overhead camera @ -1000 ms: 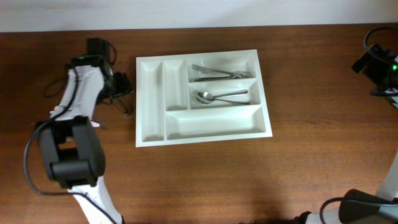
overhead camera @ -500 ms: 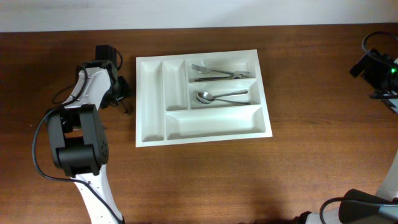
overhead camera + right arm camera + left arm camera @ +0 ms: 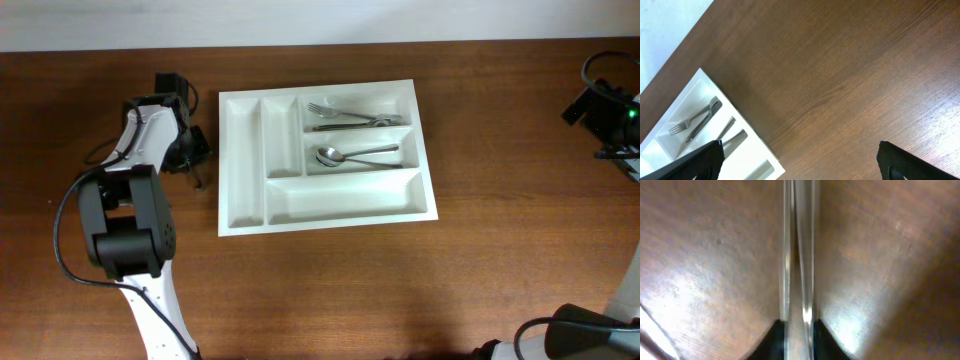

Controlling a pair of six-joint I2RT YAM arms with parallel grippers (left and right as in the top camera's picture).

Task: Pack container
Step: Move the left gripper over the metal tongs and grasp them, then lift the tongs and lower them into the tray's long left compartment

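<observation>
The white container [image 3: 228, 160] lies mid-table, with forks [image 3: 340, 112] in its top long compartment and a spoon [image 3: 350, 155] in the one below. My left gripper [image 3: 197, 152] is down at the table just left of the container. In the left wrist view its dark fingers stand tight on both sides of a slim shiny cutlery piece [image 3: 800, 255], so my left gripper [image 3: 799, 342] is shut on it. The cutlery piece [image 3: 199, 180] still rests on the wood. My right gripper [image 3: 805, 162] hangs open high over bare table at the far right.
The container's two upright compartments and bottom long compartment hold nothing. A corner of the container [image 3: 747, 160] and the forks [image 3: 695, 120] show in the right wrist view. The right arm [image 3: 605, 110] sits at the table's right edge. A black cable trails by the left arm.
My left gripper moved down beside the container's left side and closed its fingers on the cutlery piece. The right arm has stayed put.
</observation>
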